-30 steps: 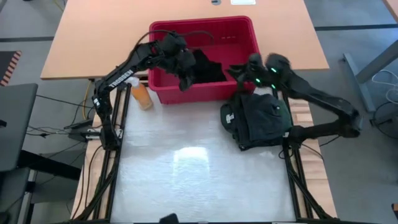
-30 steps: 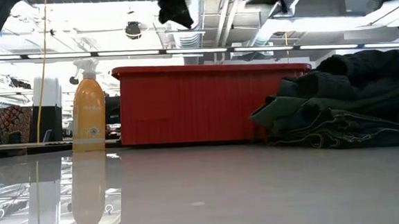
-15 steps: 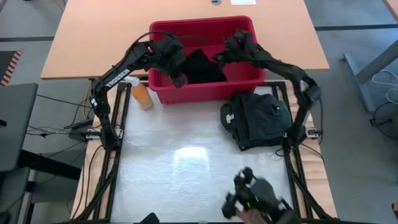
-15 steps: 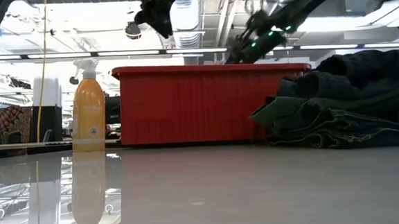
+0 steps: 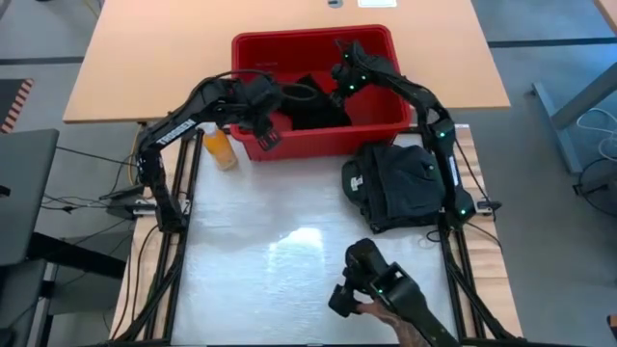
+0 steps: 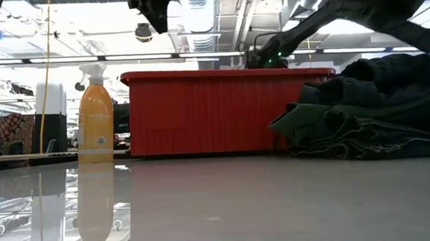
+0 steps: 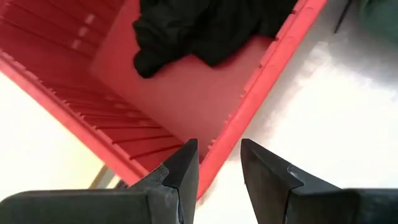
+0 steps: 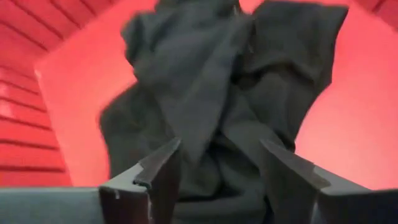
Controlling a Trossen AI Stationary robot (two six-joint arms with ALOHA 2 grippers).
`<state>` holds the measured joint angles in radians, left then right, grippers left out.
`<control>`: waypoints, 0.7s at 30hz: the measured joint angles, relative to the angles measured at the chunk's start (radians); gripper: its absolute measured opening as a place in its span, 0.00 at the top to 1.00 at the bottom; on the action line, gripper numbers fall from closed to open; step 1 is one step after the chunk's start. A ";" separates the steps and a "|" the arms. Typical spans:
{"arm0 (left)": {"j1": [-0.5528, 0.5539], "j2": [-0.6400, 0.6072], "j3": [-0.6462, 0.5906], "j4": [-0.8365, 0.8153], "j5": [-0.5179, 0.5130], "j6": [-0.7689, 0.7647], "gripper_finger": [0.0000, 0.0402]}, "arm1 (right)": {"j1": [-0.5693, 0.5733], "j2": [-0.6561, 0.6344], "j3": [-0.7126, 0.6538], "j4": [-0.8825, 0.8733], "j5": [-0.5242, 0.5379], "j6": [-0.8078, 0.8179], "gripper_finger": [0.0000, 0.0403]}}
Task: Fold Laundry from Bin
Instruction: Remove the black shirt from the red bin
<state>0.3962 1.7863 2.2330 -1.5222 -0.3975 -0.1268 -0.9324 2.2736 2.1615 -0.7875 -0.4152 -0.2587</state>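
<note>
The red bin (image 5: 313, 39) stands at the table's far side, with a heap of black laundry (image 5: 313, 101) on its floor. My right gripper (image 5: 339, 75) reaches down into the bin from the right. In its wrist view it (image 8: 221, 165) is open, its fingers wide apart over the black heap (image 8: 217, 81). My left gripper (image 5: 268, 138) hangs open over the near wall of the bin (image 7: 280, 50) at its left end, nothing between its fingers (image 7: 217, 163). A pile of dark green and black garments (image 5: 400, 188) lies on the table at the right. My right gripper comes at the black heap from above, slanting down, one finger on either side of a raised fold (image 8: 211, 124). Whether the fingers touch the cloth I cannot tell.
An orange spray bottle (image 5: 220, 147) stands left of the bin. A dark device with a green light (image 5: 381, 289), a hand beside it, reaches in over the near edge of the table. Bare white table lies between it and the bin.
My right gripper has swung from above the garment pile toward the far edge, over the bin, and sunk into it, tipping down toward the black heap. My left gripper has drawn back from over the bin's inside to its near-left wall. The dark device has come in at the near edge.
</note>
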 joint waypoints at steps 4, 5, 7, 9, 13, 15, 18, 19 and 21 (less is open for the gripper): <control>-0.022 -0.031 -0.026 0.004 -0.038 -0.001 0.73 | 0.020 0.045 0.065 -0.043 0.002 -0.063 0.36; -0.026 -0.055 -0.065 0.026 -0.046 0.001 0.73 | 0.026 0.057 0.072 -0.043 0.002 -0.065 0.36; -0.038 -0.126 -0.188 0.113 -0.065 0.000 0.73 | 0.038 0.087 0.076 -0.041 0.003 -0.070 0.36; -0.052 -0.235 -0.381 0.248 -0.076 -0.005 0.73 | 0.050 0.114 0.076 -0.048 0.008 -0.088 0.36; -0.068 -0.448 -0.714 0.508 -0.027 -0.073 0.73 | 0.077 0.135 0.080 -0.060 0.043 -0.114 0.38; -0.066 -0.528 -0.822 0.633 0.018 -0.117 0.73 | 0.094 0.135 0.071 -0.070 0.086 -0.138 0.42; -0.071 -0.612 -0.921 0.761 0.036 -0.162 0.73 | 0.116 0.138 0.066 -0.067 0.144 -0.178 0.55; -0.076 -0.633 -0.942 0.776 0.035 -0.176 0.73 | 0.120 0.137 0.066 -0.063 0.156 -0.185 0.61; -0.086 -0.660 -0.970 0.773 0.026 -0.202 0.73 | 0.125 0.136 0.082 -0.067 0.174 -0.187 0.74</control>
<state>0.3099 1.1268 1.2628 -0.7490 -0.3711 -0.3290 -0.8077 2.4096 2.2433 -0.8542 -0.2412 -0.4461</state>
